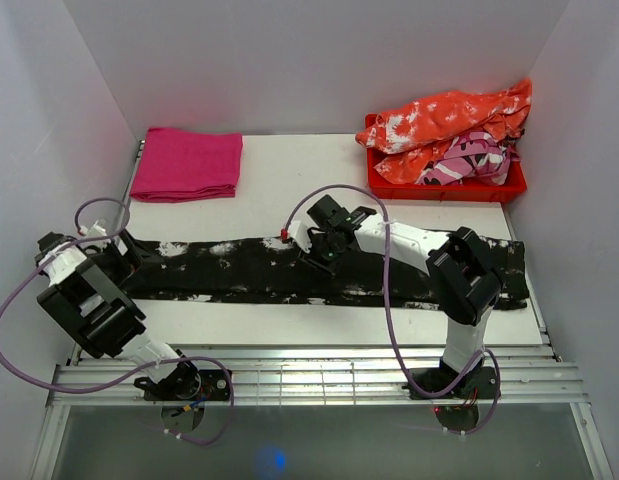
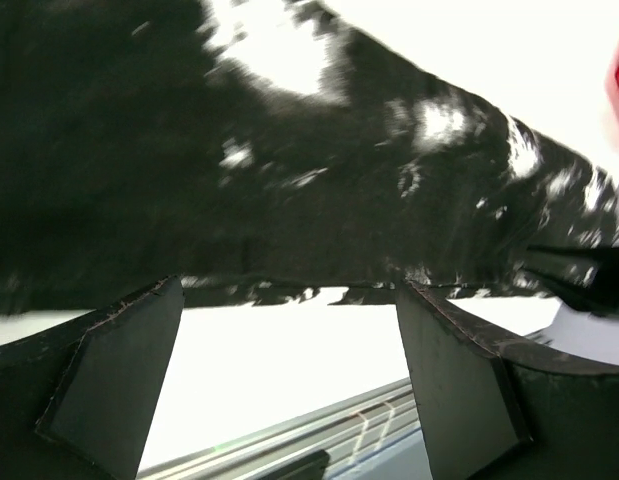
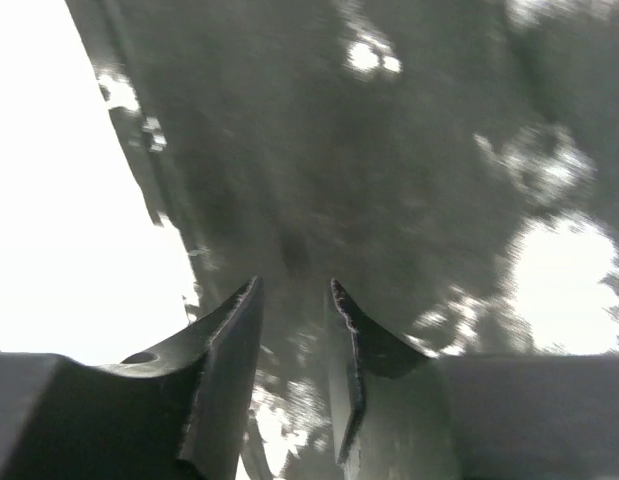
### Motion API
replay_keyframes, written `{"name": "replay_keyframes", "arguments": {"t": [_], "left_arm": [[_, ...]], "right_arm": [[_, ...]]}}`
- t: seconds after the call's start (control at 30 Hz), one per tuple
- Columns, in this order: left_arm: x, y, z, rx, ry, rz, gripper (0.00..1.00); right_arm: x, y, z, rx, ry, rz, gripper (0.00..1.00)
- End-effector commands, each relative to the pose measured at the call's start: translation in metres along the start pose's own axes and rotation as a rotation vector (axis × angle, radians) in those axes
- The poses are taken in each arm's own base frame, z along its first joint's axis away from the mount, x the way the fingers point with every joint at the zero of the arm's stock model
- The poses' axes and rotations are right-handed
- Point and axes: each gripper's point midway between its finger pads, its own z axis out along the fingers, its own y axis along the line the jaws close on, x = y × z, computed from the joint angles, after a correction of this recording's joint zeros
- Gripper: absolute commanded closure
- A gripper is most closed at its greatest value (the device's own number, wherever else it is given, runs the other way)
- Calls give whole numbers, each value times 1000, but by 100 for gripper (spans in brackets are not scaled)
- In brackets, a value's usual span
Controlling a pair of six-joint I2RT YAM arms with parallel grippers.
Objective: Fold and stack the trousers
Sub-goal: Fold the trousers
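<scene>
One axis: black, white-splotched fabric trousers [image 1: 229, 268] lie crosswise under both tools.
Left gripper [image 2: 289, 290]: fingers spread, over trouser end.
Right gripper [image 3: 294, 290]: mid-length; closure unclear.

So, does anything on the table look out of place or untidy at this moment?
Only the red bin at the far right: the orange-and-white garment is heaped in it and spills past its rim. The trousers lie flat across the table; the magenta cloth is neatly folded.
</scene>
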Motion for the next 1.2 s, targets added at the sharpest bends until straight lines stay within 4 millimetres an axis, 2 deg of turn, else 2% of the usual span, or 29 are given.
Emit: {"name": "replay_keyframes", "arguments": {"t": [0.0, 0.13, 0.2, 0.4, 0.53, 0.7, 0.9, 1.07, 1.17], "left_arm": [[4, 17, -12, -65, -27, -129, 2], [7, 40, -19, -151, -29, -195, 2], [10, 51, -19, -182, -21, -232, 2], [12, 58, -11, -166, -30, -272, 2], [5, 54, -6, -117, -64, -283, 2], [5, 53, 0, -91, -77, -315, 2], [16, 58, 8, -96, -66, -342, 2], [16, 60, 13, -96, -77, -389, 2], [13, 53, 14, -51, -80, -399, 2]], "right_arm": [[-21, 12, -4, -19, -42, -24, 59], [-22, 21, 7, -26, -15, -61, 57], [-23, 23, 10, -20, -6, -74, 60], [-25, 31, 20, -16, 21, -108, 67], [-27, 34, 26, -18, 25, -118, 68], [-47, 40, 30, -22, -16, -142, 69], [-78, 46, 37, -16, -70, -168, 71], [-92, 48, 45, -4, -95, -170, 72], [-100, 54, 47, -11, -121, -176, 72]]}}
